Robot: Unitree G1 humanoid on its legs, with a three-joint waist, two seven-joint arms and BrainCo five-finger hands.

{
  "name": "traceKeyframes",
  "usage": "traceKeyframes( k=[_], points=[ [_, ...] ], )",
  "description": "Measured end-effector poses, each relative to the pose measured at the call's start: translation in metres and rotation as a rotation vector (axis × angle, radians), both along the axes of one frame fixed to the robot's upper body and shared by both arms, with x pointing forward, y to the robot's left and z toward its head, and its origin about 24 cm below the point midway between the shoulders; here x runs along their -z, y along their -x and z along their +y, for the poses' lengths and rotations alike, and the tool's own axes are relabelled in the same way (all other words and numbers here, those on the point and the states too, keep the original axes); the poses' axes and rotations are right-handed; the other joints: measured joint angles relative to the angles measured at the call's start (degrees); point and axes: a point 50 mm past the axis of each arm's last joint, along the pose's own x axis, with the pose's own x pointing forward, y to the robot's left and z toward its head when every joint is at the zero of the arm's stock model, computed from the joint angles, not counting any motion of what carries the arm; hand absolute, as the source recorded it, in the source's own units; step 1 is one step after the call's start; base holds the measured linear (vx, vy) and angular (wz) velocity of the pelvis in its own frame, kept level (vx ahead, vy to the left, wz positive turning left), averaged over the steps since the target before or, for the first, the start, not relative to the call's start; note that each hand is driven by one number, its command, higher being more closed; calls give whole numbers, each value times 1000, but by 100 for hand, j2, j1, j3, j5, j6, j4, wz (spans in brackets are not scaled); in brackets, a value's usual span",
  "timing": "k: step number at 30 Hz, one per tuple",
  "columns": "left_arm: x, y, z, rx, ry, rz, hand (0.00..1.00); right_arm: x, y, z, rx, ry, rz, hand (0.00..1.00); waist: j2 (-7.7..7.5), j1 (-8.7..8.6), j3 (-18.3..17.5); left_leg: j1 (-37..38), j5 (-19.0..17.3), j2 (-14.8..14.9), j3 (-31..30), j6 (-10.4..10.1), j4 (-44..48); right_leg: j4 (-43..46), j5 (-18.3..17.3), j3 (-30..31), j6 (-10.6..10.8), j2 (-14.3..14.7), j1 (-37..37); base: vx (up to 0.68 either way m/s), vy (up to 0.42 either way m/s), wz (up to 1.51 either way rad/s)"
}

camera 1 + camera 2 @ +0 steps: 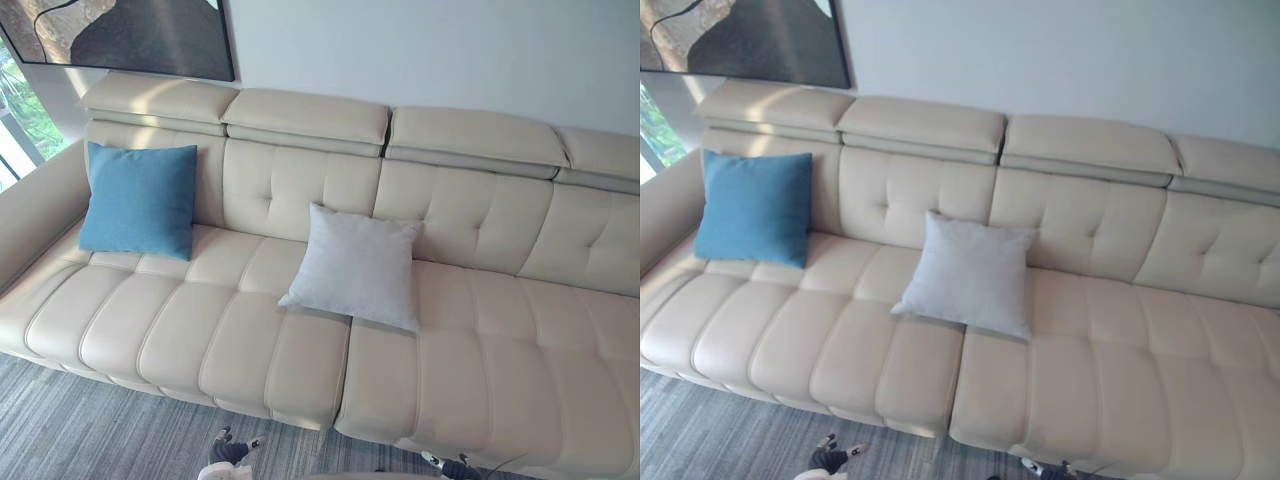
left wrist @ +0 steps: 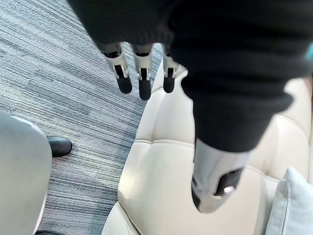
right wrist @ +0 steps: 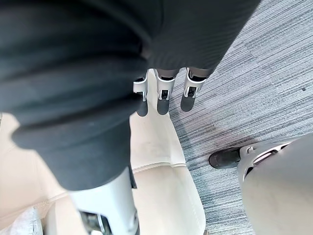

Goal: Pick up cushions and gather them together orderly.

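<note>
the blue cushion [image 1: 138, 200] is propped against the back of the cream sofa [image 1: 240, 340] at its left end, the pale grey cushion [image 1: 355, 265] near the middle, well apart. both are judged soft, light, best pinched at an upper edge. left hand [image 2: 145, 81] and right hand [image 3: 164, 98] are held empty, fingers straight, above grey carpet [image 1: 70, 430].

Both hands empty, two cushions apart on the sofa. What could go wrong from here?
1. The blue cushion and grey cushion both lean against the backrest of the sofa, while the left hand and right hand hang open near the seat's front edge: the reach may fall short.
2. The grey cushion leans loosely; a pinch at one corner might let it sag or drop to the carpet.
3. Setting it beside the blue cushion could tip that one over.
</note>
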Motion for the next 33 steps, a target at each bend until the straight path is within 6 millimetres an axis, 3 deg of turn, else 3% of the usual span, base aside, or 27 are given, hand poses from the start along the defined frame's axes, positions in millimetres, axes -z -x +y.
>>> traceKeyframes(
  k=[7,14,17,19,20,21,22,24,26,27,28,29,30,31,32,33],
  points=[
    [0,1,1,-44,10,-1,0,1,-3,5,-56,-2,14,0,4,-27,65,46,-3,46,66,1,28,44,0,48,-1,9,21,0,0,-3],
    [-1,-8,-2,-119,52,-26,0,-11,-48,22,-312,46,-60,0,109,-36,520,-149,-682,340,1050,55,1187,639,-18,911,-39,184,-364,-119,8,-67],
    [-2,-12,1,-103,40,-29,0,-13,-56,28,-363,55,-76,0,60,-37,569,-381,-821,438,1381,68,1497,805,24,1099,-32,222,-703,-131,5,-64],
    [-6,-22,5,-75,22,-55,0,-14,-58,33,-386,54,-81,0,-49,-67,603,-682,-830,593,1607,111,1742,857,27,829,35,153,-969,-124,-20,-37],
    [-7,-23,6,-76,20,-56,0,-15,-60,34,-387,54,-90,0,-15,-54,627,-736,-830,662,1656,111,1795,1149,-68,663,-75,123,-1099,-58,-40,-29],
    [-7,-23,5,-73,24,-51,0,-17,-63,36,-390,54,-105,0,-17,-61,623,-763,-826,843,1722,105,1862,2115,-343,289,-313,17,-1246,-13,-44,-24],
    [-7,-23,5,-71,22,-48,0,-16,-63,36,-388,52,-103,0,18,-60,615,-738,-806,921,1756,96,1869,2755,-621,137,-277,-121,-1216,38,-111,-21],
    [-7,-23,10,-56,6,-45,0,-15,-60,39,-390,43,-94,0,-172,-42,483,-699,-771,945,1758,39,1925,3669,-1084,136,-29,-658,-935,55,-165,-9],
    [-8,-23,14,-51,-6,-43,0,-12,-57,40,-398,39,-76,0,-318,-51,379,-688,-688,911,1763,-94,2011,3557,-1287,170,146,-775,-818,37,-237,-2],
    [-7,-22,12,-52,0,-39,0,-12,-57,37,-403,44,-68,0,-272,-49,358,-695,-623,918,1762,-119,1968,3449,-1296,132,138,-712,-804,-12,-292,-26],
    [-6,-20,6,-38,13,-30,0,-13,-60,29,-416,69,-61,0,-93,7,280,-704,-287,947,1797,-145,1615,2711,-1287,193,131,-471,-539,-32,-187,-29],
    [-5,-20,3,-32,18,-30,0,-13,-64,26,-421,80,-60,0,-35,4,281,-692,-156,983,1822,-212,1480,2244,-1285,197,133,-386,-397,-32,-187,-31],
    [-5,-20,2,-30,21,-30,0,-13,-65,24,-425,86,-56,0,-14,3,289,-707,-113,996,1855,-248,1426,2016,-1283,195,133,-340,-340,-63,-187,-31],
    [-5,-21,-1,-26,28,-30,0,-15,-70,19,-447,109,-50,0,110,20,328,-795,-82,1073,1899,-299,1383,1403,-1224,170,75,-162,-192,-90,-157,-25],
    [-4,-21,-5,-21,39,-25,0,-17,-73,14,-456,127,-53,0,266,1,414,-805,-7,1179,1837,-364,1375,1134,-991,131,20,-36,-54,-159,-240,-15],
    [-4,-22,-7,-5,39,-23,0,-17,-71,10,-452,138,-43,0,288,-17,476,-790,190,1202,1741,-387,1307,793,-805,79,-24,73,121,-115,-139,8]
  ],
)
